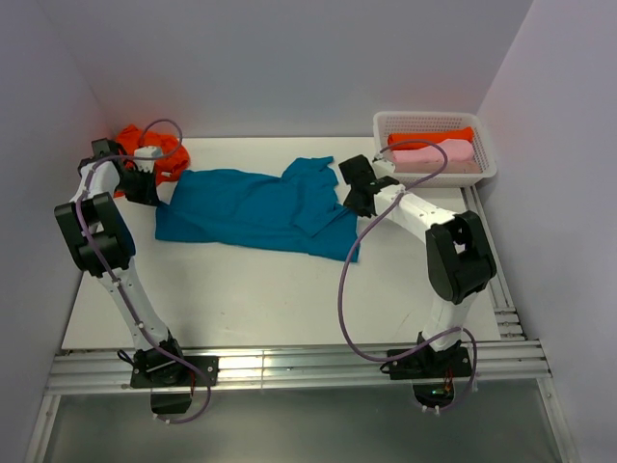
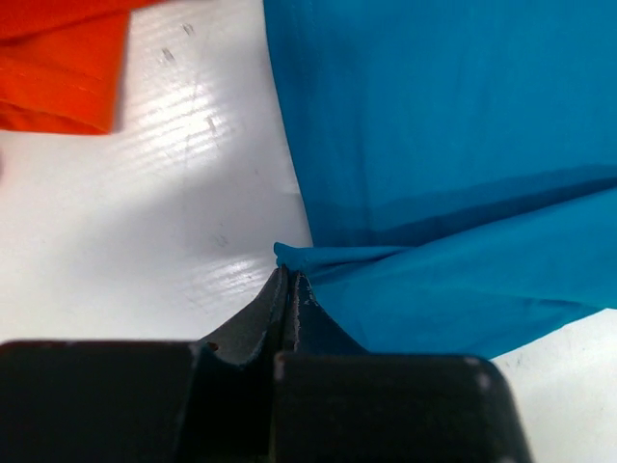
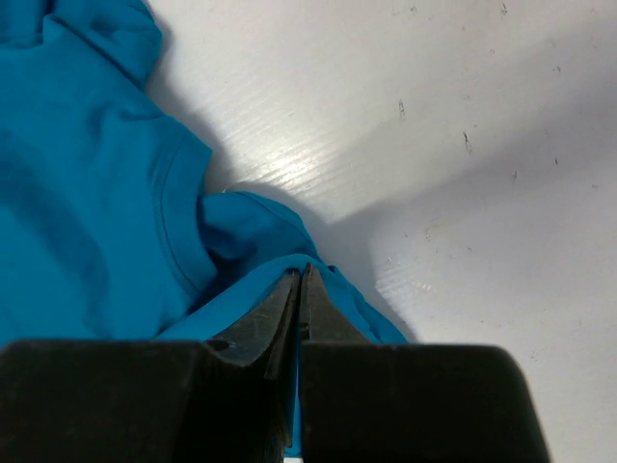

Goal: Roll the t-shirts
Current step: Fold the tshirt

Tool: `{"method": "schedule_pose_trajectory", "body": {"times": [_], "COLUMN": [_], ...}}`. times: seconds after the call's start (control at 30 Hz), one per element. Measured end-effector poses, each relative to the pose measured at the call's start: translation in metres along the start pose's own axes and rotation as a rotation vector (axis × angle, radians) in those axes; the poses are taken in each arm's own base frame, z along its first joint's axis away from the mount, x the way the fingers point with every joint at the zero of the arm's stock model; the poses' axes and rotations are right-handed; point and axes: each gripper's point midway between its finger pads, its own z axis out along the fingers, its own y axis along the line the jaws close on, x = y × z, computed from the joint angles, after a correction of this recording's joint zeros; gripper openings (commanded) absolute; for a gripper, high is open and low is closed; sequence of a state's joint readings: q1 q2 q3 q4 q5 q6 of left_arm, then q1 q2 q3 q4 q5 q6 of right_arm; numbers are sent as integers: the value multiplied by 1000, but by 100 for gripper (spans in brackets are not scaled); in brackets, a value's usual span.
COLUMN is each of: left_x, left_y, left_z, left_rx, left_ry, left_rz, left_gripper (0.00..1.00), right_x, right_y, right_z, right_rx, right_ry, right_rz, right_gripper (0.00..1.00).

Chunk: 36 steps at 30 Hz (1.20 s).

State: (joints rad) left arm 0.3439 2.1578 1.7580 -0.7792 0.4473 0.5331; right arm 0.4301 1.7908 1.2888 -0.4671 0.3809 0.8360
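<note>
White table [image 1: 289, 289], seen from above and from both wrists. A teal t-shirt [image 1: 251, 207] lies spread across the table's middle, its length running left to right, with folds along its right end. A white lattice basket [image 1: 486, 152] stands at the far right corner and holds a rolled orange t-shirt [image 1: 429, 138] beside a rolled pink t-shirt [image 1: 434, 154]. A loose orange t-shirt [image 1: 145, 143] lies crumpled at the far left, just beside the teal one. The left gripper [image 2: 289, 280] is clamped on the teal t-shirt's left edge. The right gripper [image 3: 301, 275] is clamped on a fold at its right end.
</note>
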Motion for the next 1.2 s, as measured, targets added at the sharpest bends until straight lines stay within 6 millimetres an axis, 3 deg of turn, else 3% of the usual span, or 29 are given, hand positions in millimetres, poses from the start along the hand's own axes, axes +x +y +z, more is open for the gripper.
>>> {"method": "schedule_pose_trajectory", "body": {"times": [0.3,0.53,0.6,0.7,0.73,0.83,1.03,1.1,1.2], "left_x": [-5,-8,-10,-13,-14,-15,-15,-12,-6], "left_y": [3,-4,-7,-9,-9,-7,19,31,45], "left_z": [5,14,18,24,26,27,10,-5,-32], "left_rx": [-4,-2,-5,-7,-10,-24,-65,-85,-113], "left_ry": [-8,-1,0,1,-1,-5,-51,-67,-93], "left_rz": [-2,2,11,16,18,16,-24,-46,-66], "left_gripper": [4,12,20,36,46,55,62,67,67], "right_x": [-6,-14,-17,-12,-9,-1,0,3,8], "right_y": [-4,2,10,11,10,6,-4,-16,-34], "right_z": [3,6,12,23,26,32,21,5,-23], "right_rx": [6,-1,-8,3,9,23,23,19,-13], "right_ry": [-12,-20,-22,-6,3,28,31,30,19], "right_rz": [19,10,6,-3,-11,-28,-25,-10,35], "right_gripper": [0,0,0,24,39,53,59,59,59]}}
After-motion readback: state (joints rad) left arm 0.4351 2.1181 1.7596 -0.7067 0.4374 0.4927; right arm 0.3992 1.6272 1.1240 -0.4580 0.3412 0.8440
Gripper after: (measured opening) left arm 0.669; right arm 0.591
